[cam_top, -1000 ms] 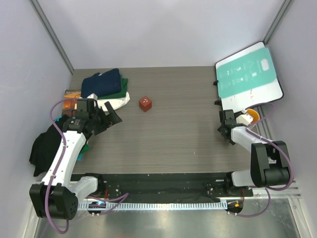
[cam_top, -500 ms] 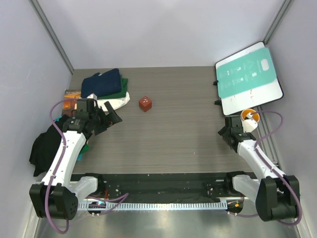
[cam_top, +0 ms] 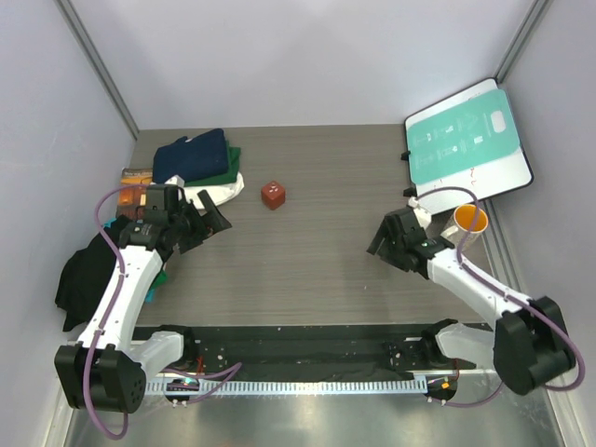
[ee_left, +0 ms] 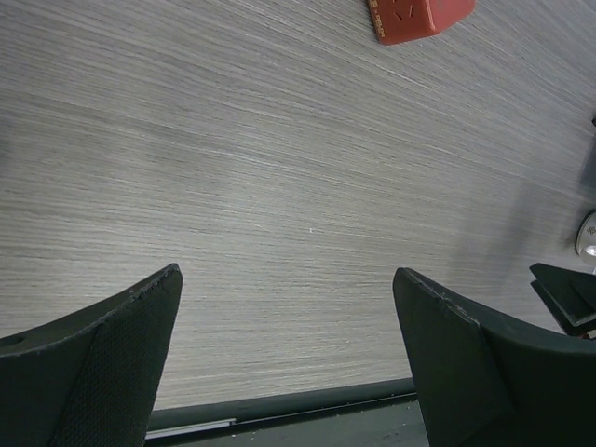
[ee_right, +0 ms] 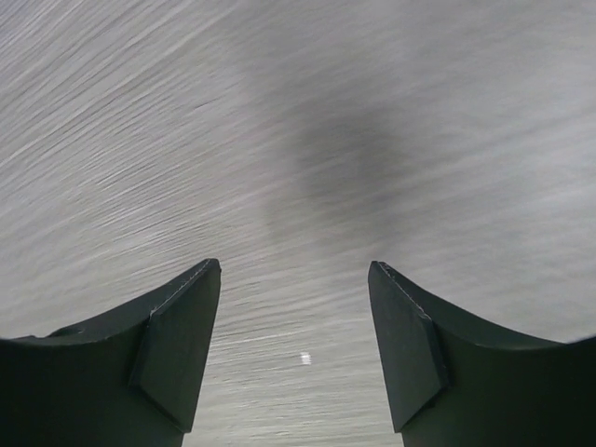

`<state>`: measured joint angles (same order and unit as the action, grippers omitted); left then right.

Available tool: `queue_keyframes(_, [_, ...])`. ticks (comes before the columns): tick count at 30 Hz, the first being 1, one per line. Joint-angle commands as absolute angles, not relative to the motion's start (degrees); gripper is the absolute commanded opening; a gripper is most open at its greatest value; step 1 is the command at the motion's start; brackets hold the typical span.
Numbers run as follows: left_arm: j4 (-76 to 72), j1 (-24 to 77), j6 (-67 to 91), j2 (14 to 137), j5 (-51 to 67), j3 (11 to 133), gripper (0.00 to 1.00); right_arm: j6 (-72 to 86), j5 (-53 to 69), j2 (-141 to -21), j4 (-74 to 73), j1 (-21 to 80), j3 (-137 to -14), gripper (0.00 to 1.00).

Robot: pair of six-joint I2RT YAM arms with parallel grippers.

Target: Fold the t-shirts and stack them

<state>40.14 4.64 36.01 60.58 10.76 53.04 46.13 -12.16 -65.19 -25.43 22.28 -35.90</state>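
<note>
Three folded t-shirts lie stacked at the table's back left: a navy one [cam_top: 194, 155] on top, a dark green one [cam_top: 229, 167] below it and a cream-white one [cam_top: 223, 190] at the bottom. My left gripper [cam_top: 212, 215] hovers just in front of the stack, open, with only bare wood between its fingers in the left wrist view [ee_left: 289, 279]. My right gripper [cam_top: 380, 238] is over the table's right half, far from the shirts. It is open and empty too, above blurred bare wood in the right wrist view [ee_right: 294, 270].
A small red cube [cam_top: 273, 194] [ee_left: 419, 14] sits mid-table. A teal-and-white board [cam_top: 466, 140] leans at the back right, an orange cup [cam_top: 468, 221] in front of it. A brown-orange book [cam_top: 136, 174] lies left of the stack. Dark cloth [cam_top: 82, 277] hangs off the left edge.
My right arm has swung from the right edge beside the cup in toward the middle of the table. The left arm and the shirt stack have not moved.
</note>
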Motion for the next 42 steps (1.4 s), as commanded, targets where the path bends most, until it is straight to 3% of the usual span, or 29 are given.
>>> queue_keyframes(1, [39.29,4.92,36.04,59.15,11.60,54.23,0.95,39.12,-5.11,-73.61,-16.70,25.13,-45.58,0.70])
queue_keyframes(11, [38.32,5.27,36.30,60.73,11.34,53.09,0.95,27.69,2.73,-101.57,-17.22,29.26,-71.79,0.73])
queue_keyframes(16, [32.72,5.36,37.18,64.77,11.43,53.00,0.95,28.12,5.00,-108.19,-15.73,31.46,-78.04,0.73])
queue_keyframes(19, [29.19,5.36,37.35,72.22,12.65,56.24,0.96,29.44,5.54,-106.44,-15.29,32.25,-76.30,0.73])
queue_keyframes(25, [27.95,6.85,38.15,94.17,17.67,73.19,0.93,31.55,4.75,-94.69,-13.45,32.87,-64.80,0.73])
queue_keyframes(32, [31.55,13.87,37.18,111.41,18.81,93.66,0.93,32.96,3.87,-83.33,-13.36,32.96,-58.10,0.73])
queue_keyframes(42, [34.10,17.40,37.44,119.88,15.39,99.84,0.92,31.90,1.67,-77.88,-16.00,32.87,-57.66,0.73])
